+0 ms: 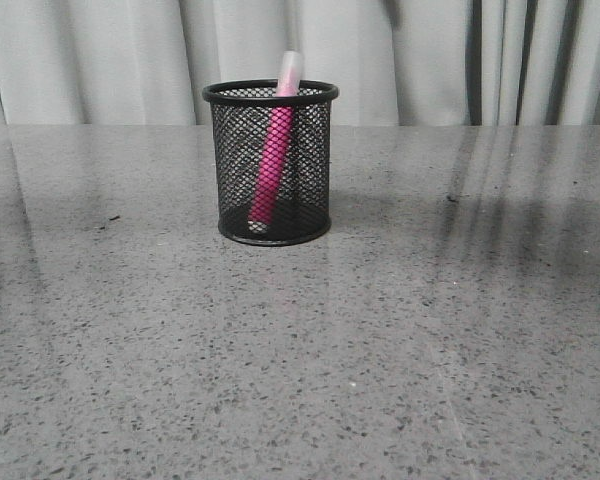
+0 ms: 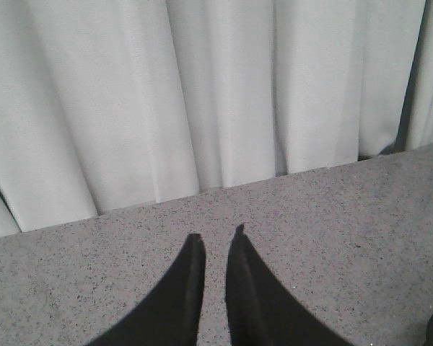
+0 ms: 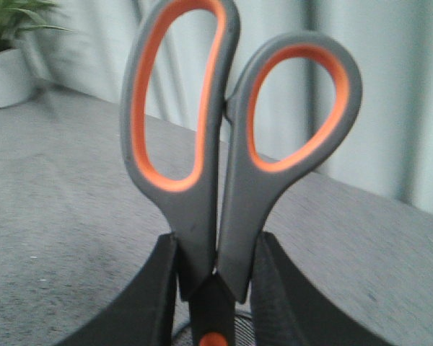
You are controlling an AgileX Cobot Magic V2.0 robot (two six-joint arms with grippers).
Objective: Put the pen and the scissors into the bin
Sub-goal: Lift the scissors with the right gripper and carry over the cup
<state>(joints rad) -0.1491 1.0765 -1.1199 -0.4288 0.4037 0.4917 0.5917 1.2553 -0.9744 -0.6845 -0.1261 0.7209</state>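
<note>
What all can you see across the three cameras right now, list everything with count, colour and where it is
bin: one, black wire mesh, upright on the table, front view
pen: one, magenta-pink with whitish cap, leaning inside the bin, cap above the rim
scissors: one, dark grey with orange-lined loops, handles up, held in the right wrist view
potted plant: one, green in white pot, right wrist view
table: one, grey speckled
curtain: pale grey, behind the table
left gripper: black fingers nearly together, holding nothing
right gripper: black fingers clamped on the scissors
</note>
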